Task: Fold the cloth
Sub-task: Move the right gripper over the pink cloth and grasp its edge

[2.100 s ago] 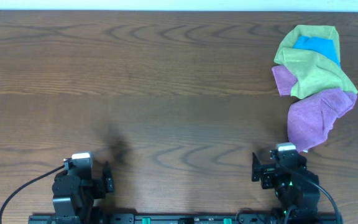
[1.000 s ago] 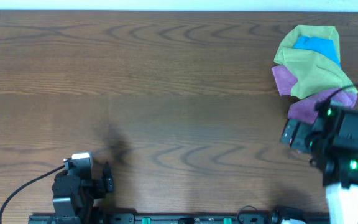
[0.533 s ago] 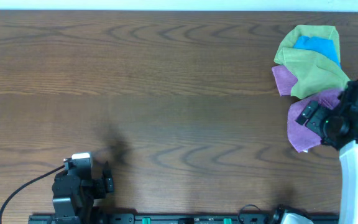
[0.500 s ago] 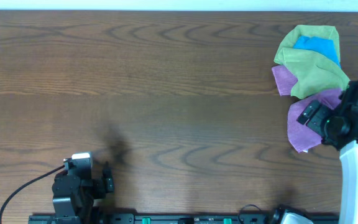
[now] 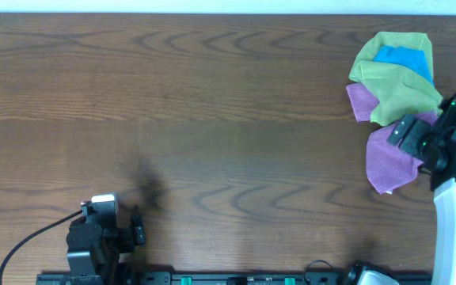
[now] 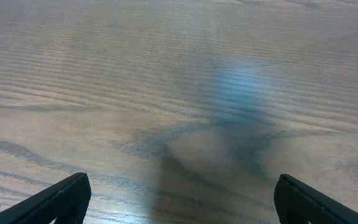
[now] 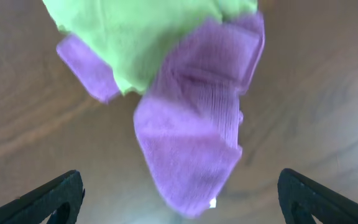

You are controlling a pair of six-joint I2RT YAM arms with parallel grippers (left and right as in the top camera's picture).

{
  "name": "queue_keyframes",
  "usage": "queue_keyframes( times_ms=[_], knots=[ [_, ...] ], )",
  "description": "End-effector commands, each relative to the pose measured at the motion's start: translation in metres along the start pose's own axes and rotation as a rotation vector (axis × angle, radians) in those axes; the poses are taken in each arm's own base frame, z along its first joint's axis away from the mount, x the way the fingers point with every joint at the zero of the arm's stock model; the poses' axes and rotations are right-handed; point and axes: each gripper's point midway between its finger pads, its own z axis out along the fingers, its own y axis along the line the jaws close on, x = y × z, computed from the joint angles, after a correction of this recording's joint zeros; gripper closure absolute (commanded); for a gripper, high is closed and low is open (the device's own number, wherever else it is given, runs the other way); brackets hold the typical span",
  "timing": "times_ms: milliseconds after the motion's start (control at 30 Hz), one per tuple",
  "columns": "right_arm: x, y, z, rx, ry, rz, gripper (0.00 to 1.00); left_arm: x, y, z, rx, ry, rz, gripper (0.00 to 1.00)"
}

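The cloth (image 5: 390, 158), purple, lies at the table's (image 5: 212, 95) far right end, partly under a green cloth (image 5: 398, 87). Your right gripper (image 7: 179, 196) hangs over it, jaws apart, seemingly not touching. Your left gripper (image 6: 179, 199), at the table's near edge, is spread too.

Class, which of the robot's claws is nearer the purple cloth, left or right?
Right. The right claw is above the purple cloth's right edge; the left claw sits far off to its left.
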Motion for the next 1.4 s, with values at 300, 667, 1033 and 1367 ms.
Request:
queue_keyframes(
  times_ms=[300, 667, 1033, 1367],
  knots=[
    [-0.003, -0.009, 0.068, 0.052, 0.056, -0.044, 0.01, 0.015, 0.003, 0.002, -0.02, 0.054, 0.023, 0.05],
    [0.034, -0.011, 0.125, 0.074, 0.218, -0.059, 0.02, 0.015, 0.003, 0.002, -0.02, 0.055, 0.023, 0.05],
    [0.039, -0.011, 0.136, 0.076, 0.233, -0.061, 0.97, 0.015, 0.003, 0.002, -0.02, 0.055, 0.023, 0.05],
    [0.017, -0.005, 0.091, 0.036, 0.15, -0.053, 0.99, 0.015, 0.003, 0.002, -0.02, 0.054, 0.023, 0.05]
  ],
)
